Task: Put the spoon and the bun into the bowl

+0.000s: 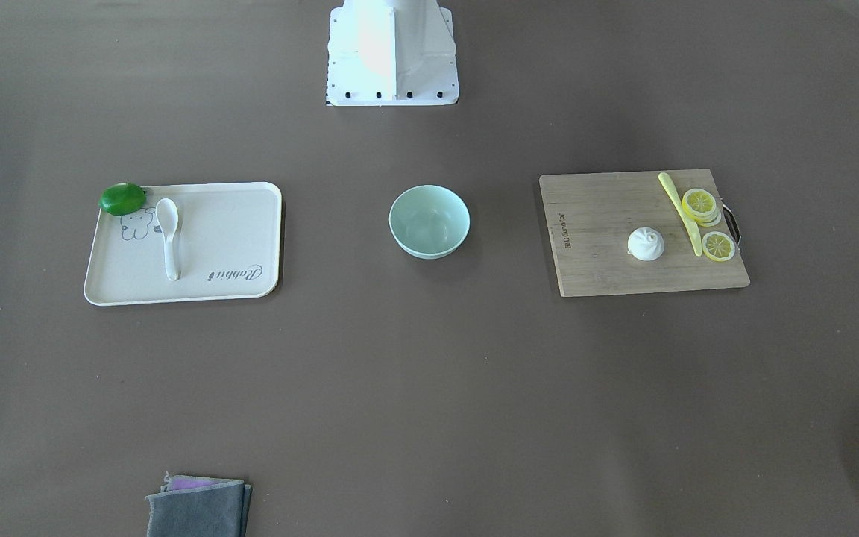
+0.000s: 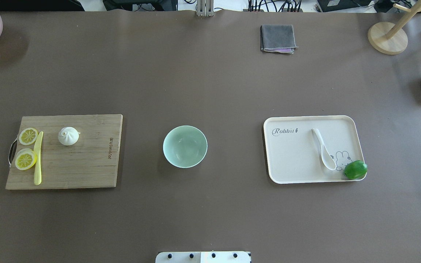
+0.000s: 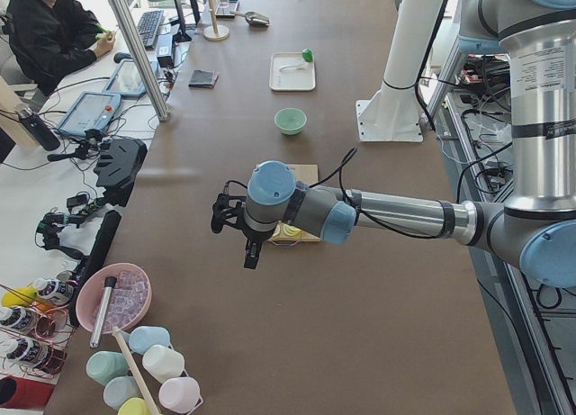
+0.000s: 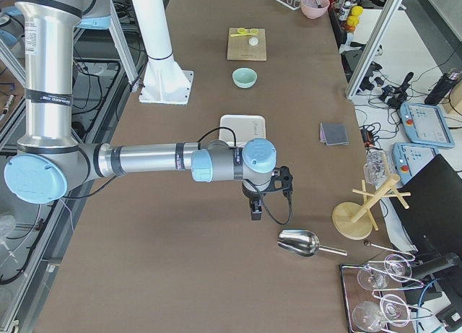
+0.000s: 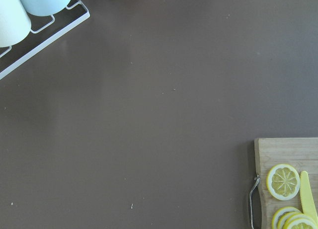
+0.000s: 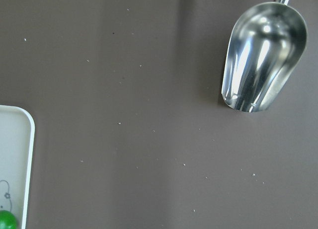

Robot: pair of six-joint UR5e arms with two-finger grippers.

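Watching from behind the robot, with the bowl (image 2: 185,146) as the clock's middle: it sits empty in the centre of the table. The bun (image 2: 68,136) is at 9 o'clock on the board (image 2: 82,164), and the spoon (image 2: 323,149) is at 3 o'clock on the tray (image 2: 294,157). So nothing's been grabbed yet.

Both arms hang out past the ends of the layout. The left gripper (image 3: 236,235) is beyond the board's outer end and the right gripper (image 4: 268,196) is past the tray. I only catch them side-on, but both are wide open.

If I were driving, I'd use the left arm for the bun and the right for the spoon. The bun stands clear of the knife (image 2: 38,157) and lemon slices (image 2: 28,136) at its 9 o'clock. I'd come straight down and pinch it low across the dome, softly.

The spoon lies with its handle toward 11 and its scoop toward 5, and the lime (image 2: 355,170) is near the scoop. I'd clamp across the handle, well away from the lime.

Lower each one right into the bowl before letting go, one arm at a time so they don't meet over it.
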